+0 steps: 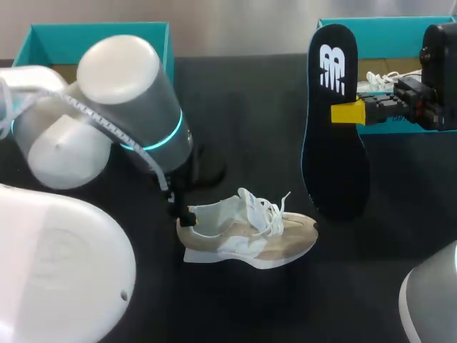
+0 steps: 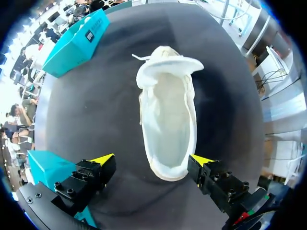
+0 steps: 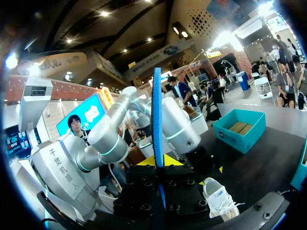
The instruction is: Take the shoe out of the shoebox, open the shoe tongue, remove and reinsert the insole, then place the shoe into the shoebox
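Note:
A white and beige sneaker (image 1: 250, 232) lies on the black table, toe to the right, tongue pulled up. My left gripper (image 1: 183, 212) is at its heel. In the left wrist view the open left gripper (image 2: 152, 160) straddles the heel of the shoe (image 2: 168, 115) without clamping it, and the shoe's inside looks bare. My right gripper (image 1: 343, 112) is shut on a dark insole (image 1: 334, 164) with a white logo, held upright above the table right of the shoe. In the right wrist view the insole (image 3: 157, 120) shows edge-on between the right gripper (image 3: 157, 162).
A teal shoebox (image 1: 385, 28) stands at the back right with another white shoe (image 1: 382, 78) in it. A second teal box (image 1: 93, 39) stands at the back left, partly behind my left arm (image 1: 136, 107). Black tabletop (image 1: 250, 107) lies between them.

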### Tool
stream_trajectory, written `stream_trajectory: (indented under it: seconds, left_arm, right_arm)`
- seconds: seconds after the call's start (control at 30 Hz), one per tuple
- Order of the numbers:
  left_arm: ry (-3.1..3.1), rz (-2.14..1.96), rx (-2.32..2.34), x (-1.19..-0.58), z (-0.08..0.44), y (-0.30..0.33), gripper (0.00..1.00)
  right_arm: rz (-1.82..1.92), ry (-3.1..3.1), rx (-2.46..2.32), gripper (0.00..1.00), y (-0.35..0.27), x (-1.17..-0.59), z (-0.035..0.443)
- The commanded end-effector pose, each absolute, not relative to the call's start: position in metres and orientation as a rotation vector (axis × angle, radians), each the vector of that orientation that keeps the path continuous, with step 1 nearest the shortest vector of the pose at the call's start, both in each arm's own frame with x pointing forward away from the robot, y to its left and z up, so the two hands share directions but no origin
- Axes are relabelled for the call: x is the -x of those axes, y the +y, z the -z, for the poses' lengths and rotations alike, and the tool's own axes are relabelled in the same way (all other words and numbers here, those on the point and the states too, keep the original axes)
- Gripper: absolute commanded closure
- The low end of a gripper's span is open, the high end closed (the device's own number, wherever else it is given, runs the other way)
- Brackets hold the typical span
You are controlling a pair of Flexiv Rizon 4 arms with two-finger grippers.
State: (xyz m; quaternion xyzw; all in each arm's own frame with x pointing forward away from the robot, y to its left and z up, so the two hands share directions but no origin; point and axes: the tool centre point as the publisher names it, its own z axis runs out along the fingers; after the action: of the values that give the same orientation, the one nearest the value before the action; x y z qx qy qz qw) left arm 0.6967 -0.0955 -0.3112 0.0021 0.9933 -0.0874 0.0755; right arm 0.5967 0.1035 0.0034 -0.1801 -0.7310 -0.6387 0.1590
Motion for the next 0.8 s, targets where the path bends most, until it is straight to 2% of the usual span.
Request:
stream_trajectory:
  seconds: [0.03,0.5,0.8]
  left_arm:
    - [2.979,0.270,-0.016,-0.704,0.307,-0.102,0.00]
    - [2.995,0.248,-0.035,-0.720,0.357,-0.154,0.00]
    - [3.044,0.226,-0.006,-0.727,0.389,-0.161,0.00]
  right_arm:
    - [1.821,-2.090,0.512,1.00,0.105,-0.599,-0.004]
    - [1.821,-2.090,0.512,1.00,0.105,-0.599,-0.004]
    - [1.821,-2.090,0.512,1.00,0.105,-0.599,-0.004]
